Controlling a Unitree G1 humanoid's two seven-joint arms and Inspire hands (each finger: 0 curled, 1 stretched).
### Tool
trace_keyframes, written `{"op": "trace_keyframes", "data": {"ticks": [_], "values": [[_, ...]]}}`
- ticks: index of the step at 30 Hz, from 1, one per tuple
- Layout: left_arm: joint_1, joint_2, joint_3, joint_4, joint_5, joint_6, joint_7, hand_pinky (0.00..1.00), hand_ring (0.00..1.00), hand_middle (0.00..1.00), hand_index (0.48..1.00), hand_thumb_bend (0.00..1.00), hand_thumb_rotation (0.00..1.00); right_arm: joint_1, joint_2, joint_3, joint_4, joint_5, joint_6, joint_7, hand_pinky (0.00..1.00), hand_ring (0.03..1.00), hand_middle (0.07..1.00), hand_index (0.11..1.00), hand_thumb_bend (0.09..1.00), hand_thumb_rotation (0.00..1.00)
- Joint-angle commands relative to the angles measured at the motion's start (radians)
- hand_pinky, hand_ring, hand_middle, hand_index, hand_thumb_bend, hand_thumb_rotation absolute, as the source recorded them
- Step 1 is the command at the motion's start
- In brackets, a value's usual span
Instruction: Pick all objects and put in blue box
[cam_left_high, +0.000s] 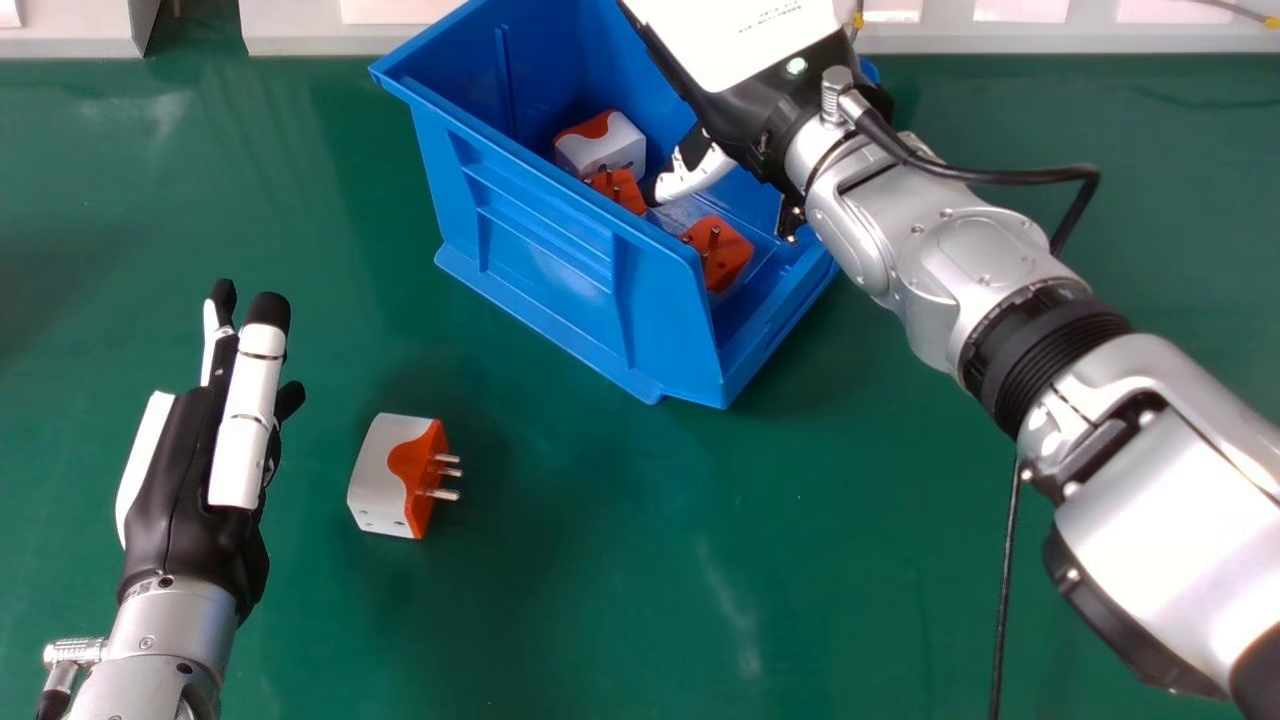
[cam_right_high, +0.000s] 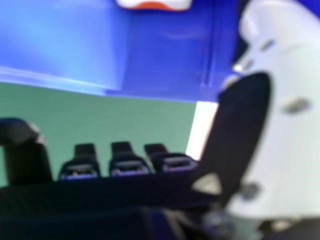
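My right hand (cam_left_high: 765, 90) is over the blue box (cam_left_high: 540, 250), its thumb down inside and its fingers nearly closed with nothing held. The right hand view shows this right hand (cam_right_high: 280, 115) with its thumb and fingertips apart. Inside the box lie a white and orange plug adapter (cam_left_high: 612, 148), an orange-faced one (cam_left_high: 617, 188) beside it and another orange-faced one (cam_left_high: 722, 250) nearer the front. One white and orange adapter (cam_left_high: 385, 475) rests on the table, pins facing right. Left of it, my left hand (cam_left_high: 240, 410) is open with straight fingers, not touching it.
The green table (cam_left_high: 600, 560) spreads around the box. A black cable (cam_left_high: 1005, 590) runs down beside my right forearm, and another loops off the right wrist. White panels (cam_left_high: 1060, 35) line the table's far edge.
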Motion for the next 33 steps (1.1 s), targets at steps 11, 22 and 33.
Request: {"op": "trace_keyframes", "data": {"ticks": [11, 22, 33], "values": [[-0.021, 0.015, -0.002, 0.005, 0.005, -0.022, -0.006, 0.97, 1.00, 1.00, 1.000, 0.55, 1.00, 0.269, -0.224, -0.142, -0.556, 0.020, -0.012, -0.011, 0.90, 1.000, 1.000, 1.000, 0.421, 0.36], [-0.046, 0.024, 0.004, 0.037, 0.006, -0.028, -0.004, 0.97, 1.00, 1.00, 1.000, 0.55, 1.00, 0.685, -0.391, -0.421, -1.201, 0.067, 0.015, 0.098, 0.98, 1.000, 1.000, 1.000, 0.359, 0.40], [-0.054, 0.019, 0.007, 0.061, 0.004, -0.048, 0.001, 0.97, 1.00, 1.00, 1.000, 0.55, 1.00, 1.107, -0.379, -0.612, -1.435, 0.102, -0.029, 0.077, 0.97, 0.996, 0.998, 0.993, 0.334, 0.39]]}}
